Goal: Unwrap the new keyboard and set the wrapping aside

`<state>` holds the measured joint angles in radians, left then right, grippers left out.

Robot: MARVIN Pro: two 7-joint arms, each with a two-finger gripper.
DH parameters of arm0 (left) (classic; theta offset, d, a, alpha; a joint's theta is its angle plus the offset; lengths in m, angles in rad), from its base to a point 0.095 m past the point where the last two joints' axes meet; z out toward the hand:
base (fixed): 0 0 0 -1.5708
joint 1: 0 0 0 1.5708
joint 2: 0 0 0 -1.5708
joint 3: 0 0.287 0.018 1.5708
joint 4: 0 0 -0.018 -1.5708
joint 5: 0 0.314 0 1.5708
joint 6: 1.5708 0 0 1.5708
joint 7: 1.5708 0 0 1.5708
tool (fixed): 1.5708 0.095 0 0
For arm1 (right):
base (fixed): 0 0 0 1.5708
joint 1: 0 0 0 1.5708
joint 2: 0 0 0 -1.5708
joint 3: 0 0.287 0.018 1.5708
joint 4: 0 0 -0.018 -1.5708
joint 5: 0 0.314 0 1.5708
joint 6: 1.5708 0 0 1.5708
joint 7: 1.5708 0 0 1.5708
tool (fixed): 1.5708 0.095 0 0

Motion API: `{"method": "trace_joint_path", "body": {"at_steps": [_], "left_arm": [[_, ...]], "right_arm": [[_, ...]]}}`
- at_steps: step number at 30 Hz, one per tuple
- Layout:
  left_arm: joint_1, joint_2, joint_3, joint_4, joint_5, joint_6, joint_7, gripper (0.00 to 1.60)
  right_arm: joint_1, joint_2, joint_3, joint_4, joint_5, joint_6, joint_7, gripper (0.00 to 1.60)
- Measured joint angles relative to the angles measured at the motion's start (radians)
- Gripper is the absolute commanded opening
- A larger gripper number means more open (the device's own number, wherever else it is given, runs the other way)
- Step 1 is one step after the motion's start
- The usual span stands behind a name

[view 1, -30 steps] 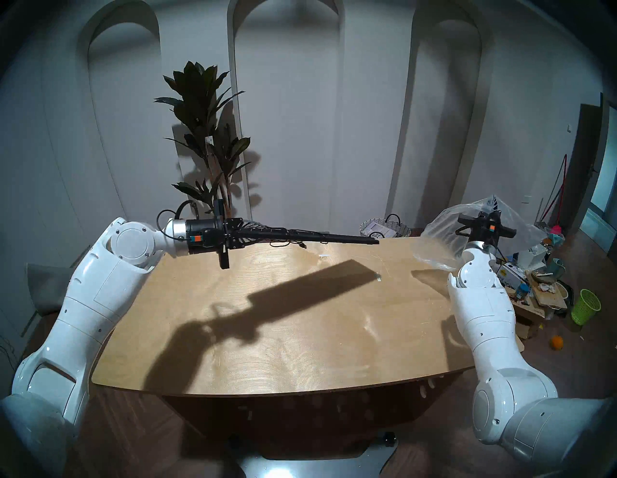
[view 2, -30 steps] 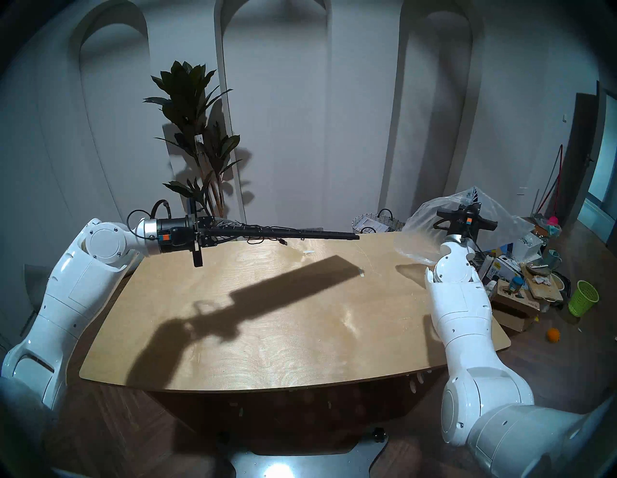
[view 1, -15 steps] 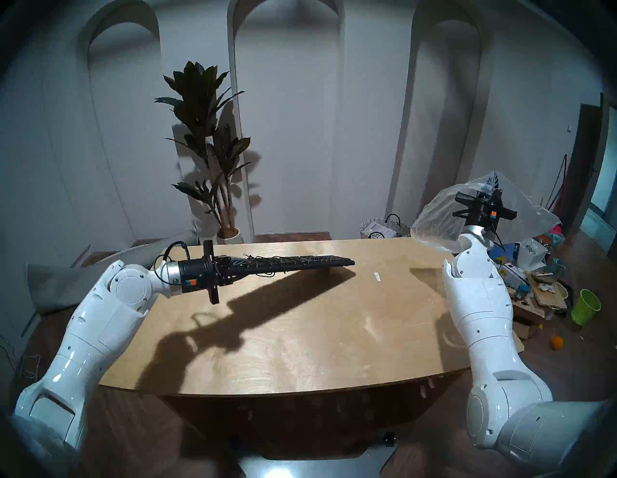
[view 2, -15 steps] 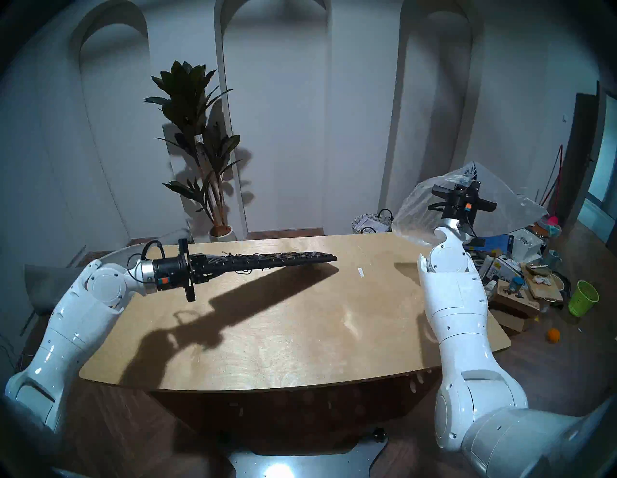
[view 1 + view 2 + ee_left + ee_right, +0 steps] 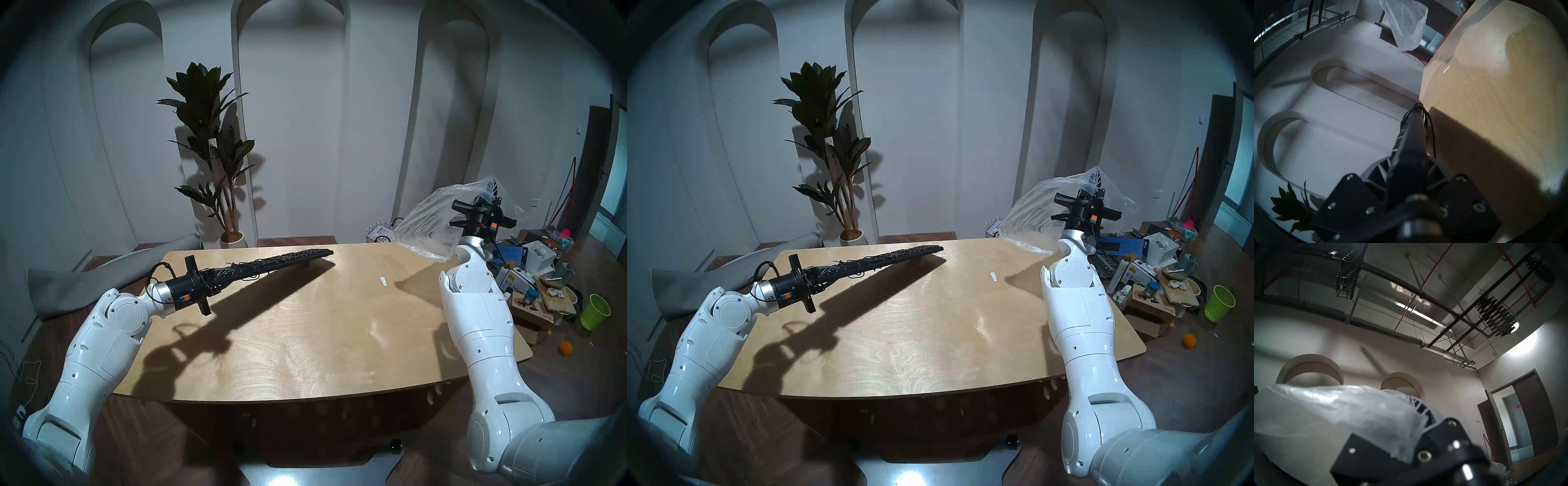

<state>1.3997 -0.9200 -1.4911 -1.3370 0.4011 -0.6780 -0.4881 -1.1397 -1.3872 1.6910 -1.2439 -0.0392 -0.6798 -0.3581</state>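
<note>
- The left arm reaches forward over the near-left corner of the bench (image 5: 305, 339), its forearm sloping up from a low elbow and its wrist pointed toward the far edge.
- The left tool (image 5: 222, 275) is clamped on one end of the keyboard (image 5: 281, 263), its fingers closed against the flat sides, as the left wrist view shows.
- The keyboard is out of its bag and sticks out from the tool like a long blade, key face up, slanting away toward the middle of the bench's far edge.
- Its far end hangs low above the wood with its dark shadow running beneath it; whether that tip touches the surface cannot be told.
- A thin black cable (image 5: 1430, 129) is looped around the keyboard body, with strands hanging loose under it.
- The right arm stands nearly upright beside the far-right corner of the bench, wrist turned so the tool points upward.
- The right tool (image 5: 487, 200) grips the wrapping (image 5: 424, 227) at its top; the fingers are pinched together on a bunched fold of plastic.
- The wrapping drapes down and to the left of that tool, hanging in the air past the bench's far-right edge, well apart from the keyboard.
- A small white strip (image 5: 383, 281) lies on the bench between the two arms.
</note>
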Motion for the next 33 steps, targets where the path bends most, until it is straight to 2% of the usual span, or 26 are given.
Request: {"method": "trace_joint_path", "body": {"at_steps": [6, 17, 25, 33], "left_arm": [[0.053, -0.028, 0.002, -0.031, 0.085, -0.007, 0.069, 0.0], [0.152, -0.067, 0.058, -0.074, 0.29, -0.046, 0.204, 0.0], [0.172, -0.054, 0.048, -0.079, 0.455, -0.056, 0.309, 0.0], [0.16, -0.023, 0.042, -0.063, 0.632, -0.064, 0.4, 0.0]], "right_arm": [[-0.034, -0.009, -0.002, -0.027, 0.012, -0.005, 0.001, 0.0], [-0.095, -0.017, 0.003, -0.077, 0.034, -0.008, 0.005, 0.0], [-0.119, -0.019, 0.004, -0.113, 0.047, -0.007, 0.013, 0.0], [-0.132, -0.023, -0.01, -0.138, 0.059, -0.001, 0.023, 0.0]]}}
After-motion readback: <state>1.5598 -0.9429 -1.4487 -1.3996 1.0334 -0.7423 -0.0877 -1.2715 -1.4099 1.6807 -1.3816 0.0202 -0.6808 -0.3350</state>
